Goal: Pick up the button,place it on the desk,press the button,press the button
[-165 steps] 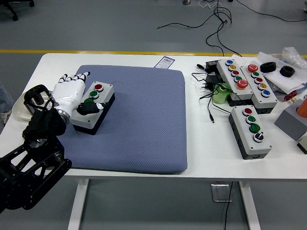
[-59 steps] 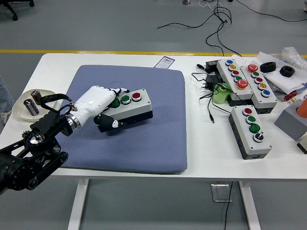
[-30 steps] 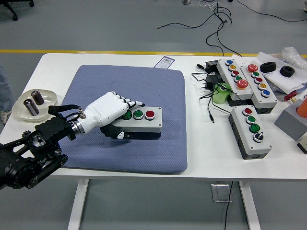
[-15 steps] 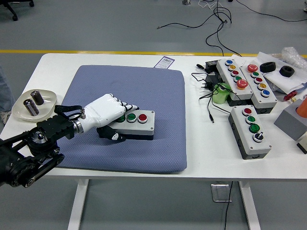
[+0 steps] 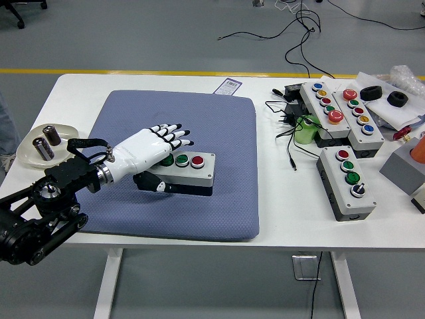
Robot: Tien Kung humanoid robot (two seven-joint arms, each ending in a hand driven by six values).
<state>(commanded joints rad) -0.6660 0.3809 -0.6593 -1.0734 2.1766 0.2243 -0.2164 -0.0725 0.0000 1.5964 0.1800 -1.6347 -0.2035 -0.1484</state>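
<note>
The left hand lies over the near-left end of the button box, fingers spread above it, thumb at its front, gripping nothing I judge; the box rests on the blue mat; placing looks done, pressing needs a fingertip lowered onto one button.

White robot hand covers left end of grey button box; thumb contact w/ box unclear. Orange object cut by right edge.

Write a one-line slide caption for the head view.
Left hand rests fingers spread over a grey button box on the blue mat, thumb at its near side.
</note>
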